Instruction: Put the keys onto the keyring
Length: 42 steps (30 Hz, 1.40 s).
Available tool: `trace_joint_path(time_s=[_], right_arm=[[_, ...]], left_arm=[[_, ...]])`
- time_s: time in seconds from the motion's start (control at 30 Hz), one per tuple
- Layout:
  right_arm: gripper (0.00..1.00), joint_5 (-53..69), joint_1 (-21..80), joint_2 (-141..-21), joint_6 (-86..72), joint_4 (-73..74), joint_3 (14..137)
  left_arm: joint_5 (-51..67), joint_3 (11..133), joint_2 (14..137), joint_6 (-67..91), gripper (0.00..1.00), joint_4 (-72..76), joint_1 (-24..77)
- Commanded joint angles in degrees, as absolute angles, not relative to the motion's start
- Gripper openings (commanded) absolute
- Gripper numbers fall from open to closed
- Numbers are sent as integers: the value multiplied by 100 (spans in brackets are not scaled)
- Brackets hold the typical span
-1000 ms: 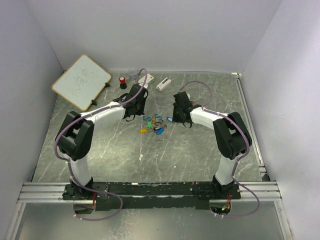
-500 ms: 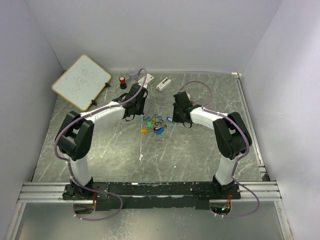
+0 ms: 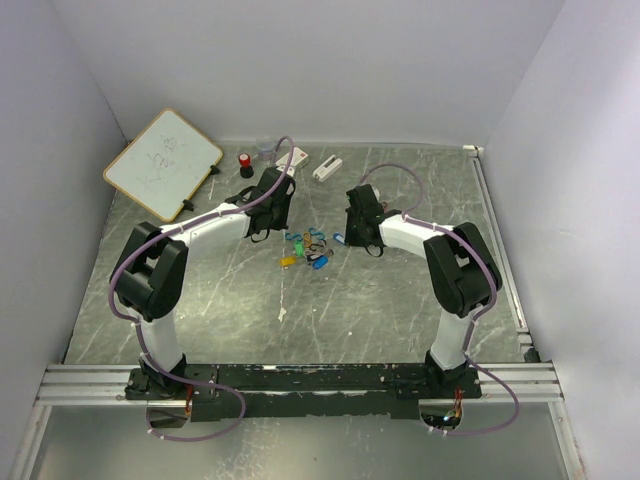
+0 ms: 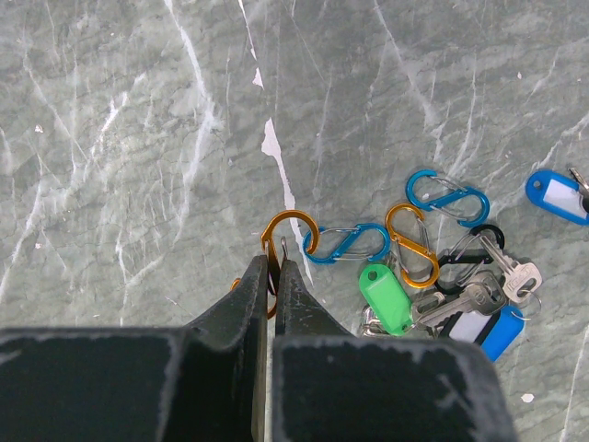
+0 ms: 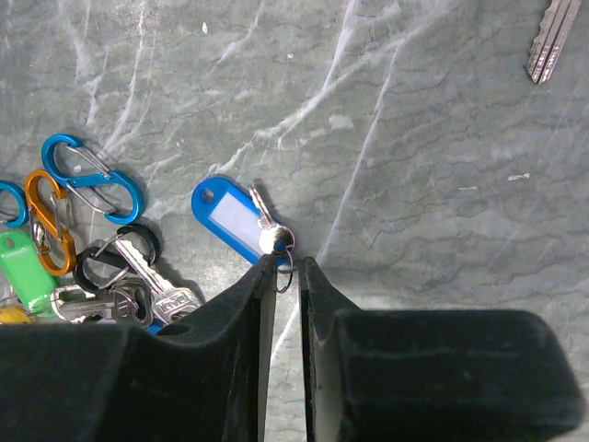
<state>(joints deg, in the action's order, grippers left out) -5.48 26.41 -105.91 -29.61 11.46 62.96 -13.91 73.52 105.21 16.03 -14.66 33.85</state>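
The left gripper [image 4: 271, 265] is closed, its two fingers pressed together on the lower loop of an orange carabiner [image 4: 289, 232] whose upper loop sticks out just past the fingertips. That carabiner is held in the air near the left end of a row on the grey marbled table [image 3: 400, 300]. In the left wrist view it overlaps a blue carabiner [image 4: 345, 244], which is followed by a second orange carabiner [image 4: 411, 244] and then another blue carabiner [image 4: 448, 196]. The keys [image 4: 497, 281] lie just beyond this row, in the middle of the table between the two arms. They are silver blades bunched on a black ring [image 4: 471, 241], with a green tag [image 4: 385, 296] and a blue-edged tag [image 4: 492, 333] against them. A separate blue tag [image 5: 230, 221] lies at the right edge of the heap, nearest the right gripper [image 5: 289, 267]. Its small silver key [image 5: 271, 238] and thin split ring [image 5: 286, 273] point toward that gripper's tips. The right gripper's jaws are narrow, with only a slit between them, and the split ring sits in that slit at the very tips. Whether the ring is actually pinched cannot be told. One loose silver key [image 5: 549, 41] lies well apart from the heap, in the upper right corner of the right wrist view. At the far left of the table a whiteboard [image 3: 163, 163] leans against the wall. A red-capped black cylinder [image 3: 245, 162] and a white block [image 3: 327, 167] stand along the far edge.
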Motion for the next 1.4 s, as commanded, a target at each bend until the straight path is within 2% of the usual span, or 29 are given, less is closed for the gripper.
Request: trace_joint_path(time_s=[0.0,0.1,0.27,0.43,0.57,0.87,1.03,1.37], right_arm=[[16,-553,2628,-10651,-3001,1086,6232],[13,-564,2628,-10643,-2998,1088,6239],[0,-701,2628,-10506,-2942,1041,6228],[0,-792,2627,-9976,-2360,597,6082],[0,-616,2619,-9399,-1688,-100,5683],[0,1131,2414,-8403,-503,-1780,4709],[0,1851,2382,-8357,-248,-2295,4478],[0,3128,2365,-8720,-375,-3127,4461]], left_arm=[[-1356,7389,10371,1554,7,-1461,3349],[-1362,7392,10371,1554,7,-1468,3349],[-1368,7409,10363,1543,7,-1477,3349],[-1307,7460,10315,1544,7,-1519,3349],[-821,7447,10107,1374,7,-1352,3349],[145,7300,9519,1038,7,-880,3373],[592,7217,9363,888,7,-633,3454],[664,7427,9573,822,7,-894,3609]])
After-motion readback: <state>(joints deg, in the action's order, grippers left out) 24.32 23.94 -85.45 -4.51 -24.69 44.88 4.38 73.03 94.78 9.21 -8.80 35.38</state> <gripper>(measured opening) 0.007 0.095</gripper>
